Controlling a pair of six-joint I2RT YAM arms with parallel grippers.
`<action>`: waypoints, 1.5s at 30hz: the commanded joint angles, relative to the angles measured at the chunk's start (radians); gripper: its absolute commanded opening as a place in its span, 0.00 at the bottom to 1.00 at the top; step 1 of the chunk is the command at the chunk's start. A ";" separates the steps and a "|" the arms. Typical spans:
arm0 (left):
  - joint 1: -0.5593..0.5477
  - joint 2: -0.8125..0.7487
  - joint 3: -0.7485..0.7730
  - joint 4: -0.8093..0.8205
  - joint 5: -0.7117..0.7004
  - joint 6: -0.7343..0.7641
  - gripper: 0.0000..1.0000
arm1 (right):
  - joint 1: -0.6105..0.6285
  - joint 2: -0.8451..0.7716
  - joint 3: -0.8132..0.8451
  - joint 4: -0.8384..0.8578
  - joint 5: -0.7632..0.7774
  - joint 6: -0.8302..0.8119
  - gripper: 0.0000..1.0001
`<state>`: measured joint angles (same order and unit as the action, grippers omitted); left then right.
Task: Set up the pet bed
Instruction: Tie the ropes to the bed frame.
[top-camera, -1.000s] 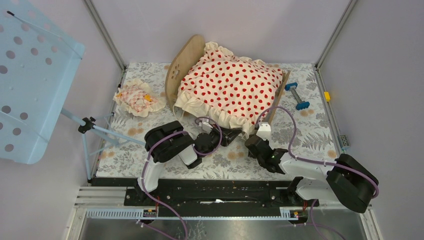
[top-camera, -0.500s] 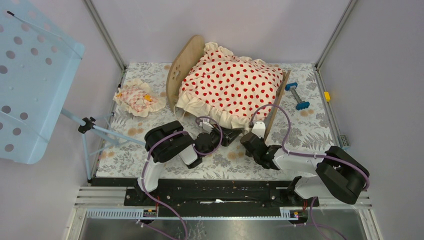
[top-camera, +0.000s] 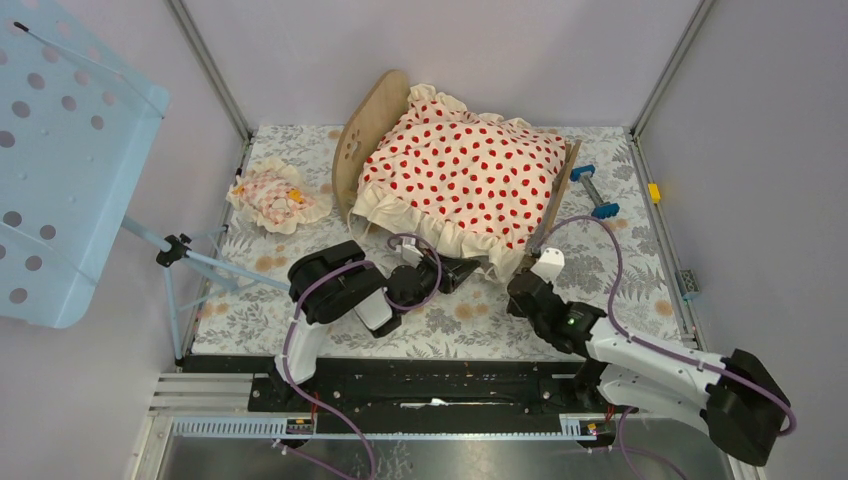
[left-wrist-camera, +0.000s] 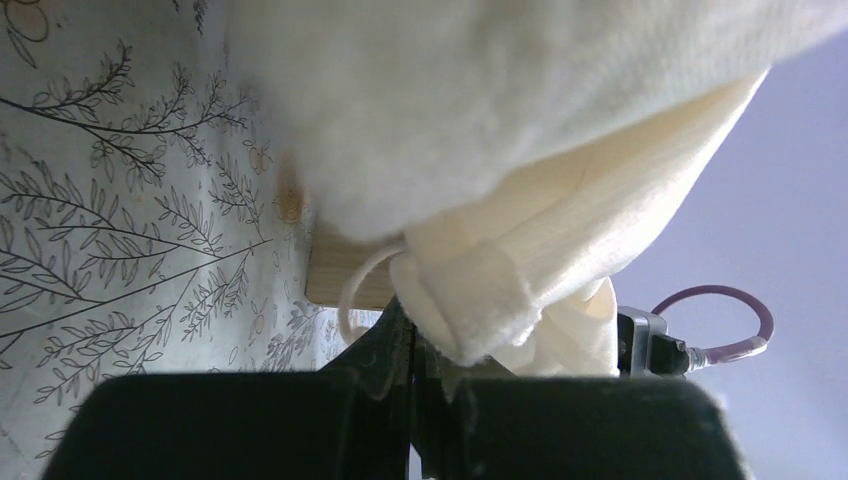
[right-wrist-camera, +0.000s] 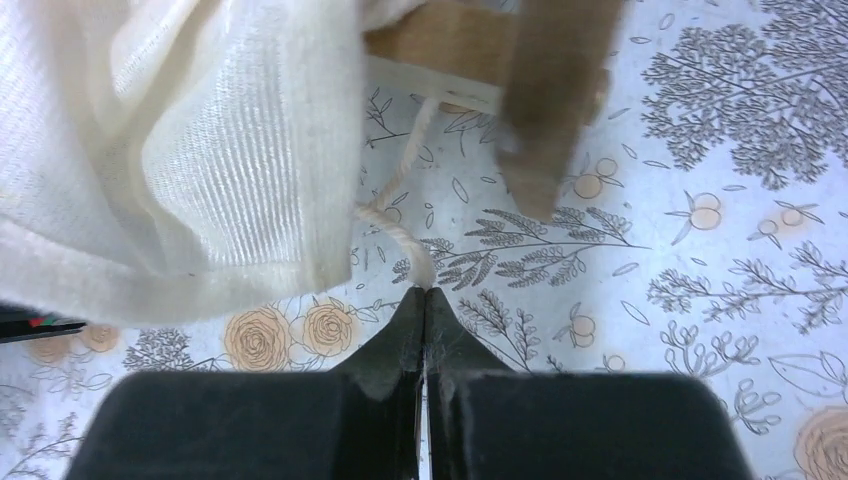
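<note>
Light-wood pet bed (top-camera: 366, 130) stood at upper centre of the floral table (top-camera: 650, 250), covered by the red-dotted blanket (top-camera: 470, 165). Left jaws were clamped on a cream cord at the bed's lower edge. Right jaws, by the footboard (top-camera: 560, 190) corner, were pinched together on a cream cord (right-wrist-camera: 395, 215). Pink pillow (top-camera: 275, 195) lay left.

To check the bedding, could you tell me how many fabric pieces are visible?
2: the dotted blanket draped over the bed, the pink pillow on the table left of it. More may hide underneath.
</note>
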<state>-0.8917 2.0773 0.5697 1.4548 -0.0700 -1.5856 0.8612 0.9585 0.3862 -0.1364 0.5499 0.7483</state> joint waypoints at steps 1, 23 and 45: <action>0.011 -0.002 -0.010 0.148 0.027 0.018 0.00 | -0.003 -0.084 -0.009 -0.146 0.076 0.104 0.00; 0.094 -0.004 -0.063 0.148 0.177 0.068 0.00 | -0.186 -0.198 -0.039 -0.446 0.311 0.512 0.00; 0.238 0.006 -0.007 0.145 0.437 0.127 0.00 | -0.344 -0.281 -0.022 -0.437 0.432 0.493 0.00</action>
<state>-0.6674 2.0766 0.5362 1.4689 0.3145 -1.4868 0.5373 0.6922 0.3428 -0.4915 0.8326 1.2068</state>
